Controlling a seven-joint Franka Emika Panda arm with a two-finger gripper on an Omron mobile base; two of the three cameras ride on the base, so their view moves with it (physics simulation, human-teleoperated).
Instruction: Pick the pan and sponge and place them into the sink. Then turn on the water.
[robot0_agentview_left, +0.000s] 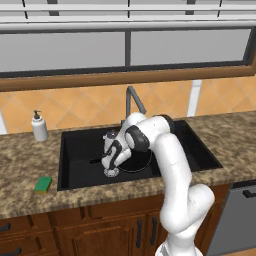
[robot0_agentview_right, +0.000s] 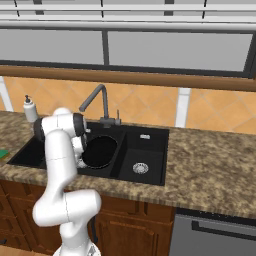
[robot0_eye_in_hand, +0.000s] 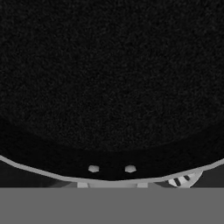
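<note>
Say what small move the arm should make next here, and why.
Probably open the fingers and let go of the pan. The pan is already down inside the large basin of the sink, with the fingers shut on its handle, while the sponge waits on the counter left of the sink.

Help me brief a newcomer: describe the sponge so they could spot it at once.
Start at the black sink set in the speckled counter. On the counter off its front left corner lies the sponge, a small green block with a yellowish underside, unlike the tall white soap bottle by the wall.
</note>
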